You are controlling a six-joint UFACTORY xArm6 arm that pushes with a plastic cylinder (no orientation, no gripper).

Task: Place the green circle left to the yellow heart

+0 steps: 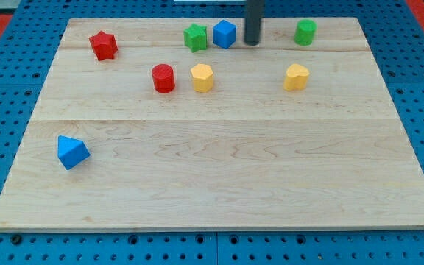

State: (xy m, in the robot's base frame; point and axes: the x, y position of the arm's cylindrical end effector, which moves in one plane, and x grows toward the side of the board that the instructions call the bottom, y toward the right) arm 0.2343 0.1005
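The green circle (305,32) stands near the view's top right of the wooden board. The yellow heart (296,76) lies below it, slightly to the left. My tip (252,42) is at the view's top centre, to the left of the green circle and just right of the blue cube (224,34). The tip touches no block.
A green star (195,37) sits left of the blue cube. A red star (104,46) is at the top left. A red cylinder (163,78) and a yellow hexagon (202,77) lie side by side. A blue triangle (71,152) lies at the left. The board's edge (212,227) meets blue pegboard.
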